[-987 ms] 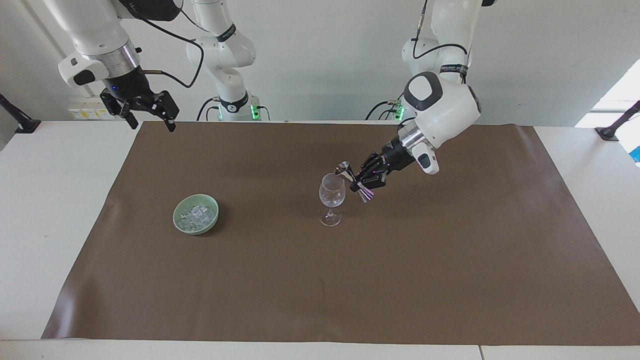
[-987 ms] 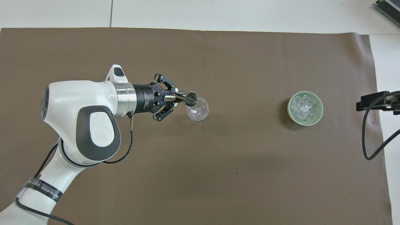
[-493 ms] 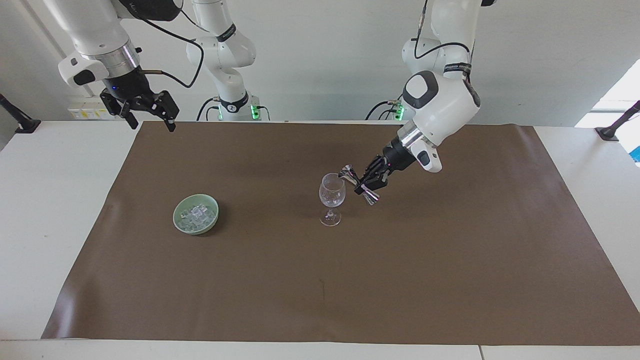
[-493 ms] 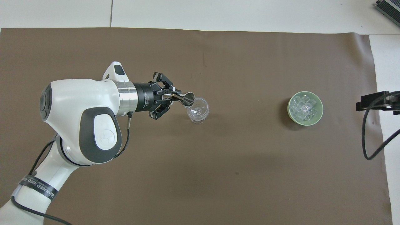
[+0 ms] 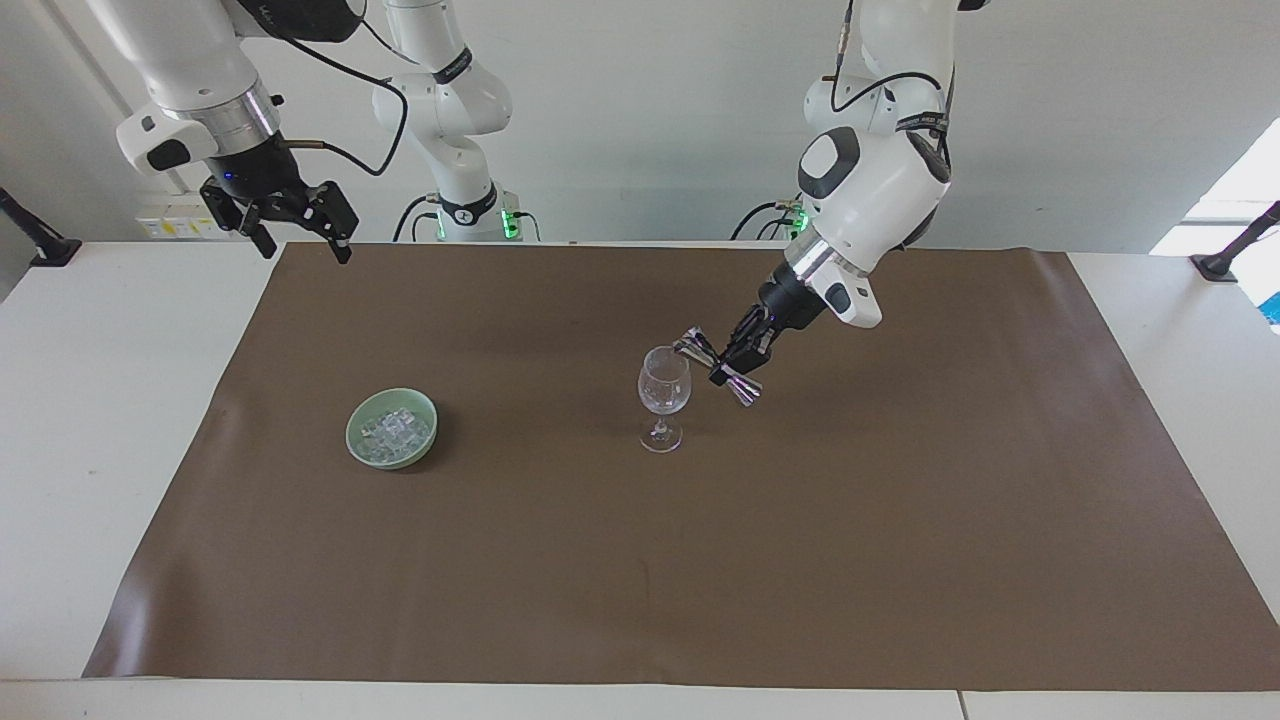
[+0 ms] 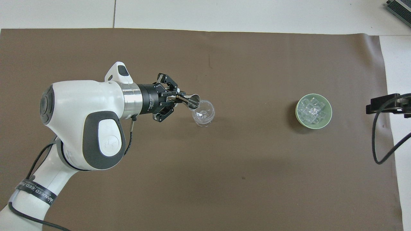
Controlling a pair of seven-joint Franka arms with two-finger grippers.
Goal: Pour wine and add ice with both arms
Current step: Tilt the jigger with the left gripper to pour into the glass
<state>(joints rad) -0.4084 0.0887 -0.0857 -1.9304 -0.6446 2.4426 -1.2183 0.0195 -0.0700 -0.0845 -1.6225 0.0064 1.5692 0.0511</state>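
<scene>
My left gripper [image 5: 727,368] [image 6: 179,99] is shut on the steel jigger [image 5: 716,366] [image 6: 191,100] and holds it tilted, its mouth at the rim of the clear stemmed wine glass [image 5: 663,395] [image 6: 203,113], which stands upright mid-mat. No liquid shows. A pale green bowl [image 5: 392,428] [image 6: 313,111] holds a heap of clear ice cubes [image 5: 396,428] [image 6: 312,110], toward the right arm's end. My right gripper [image 5: 298,228] is open and empty, raised over the mat's corner by its base; the overhead view shows only its edge [image 6: 387,105].
A brown mat [image 5: 640,560] [image 6: 224,179] covers most of the white table [image 5: 90,400]. Black clamp stands sit at both table ends [image 5: 1225,255].
The left arm's wrist has swung and risen, tipping the jigger lower toward the glass rim. The right arm has not moved.
</scene>
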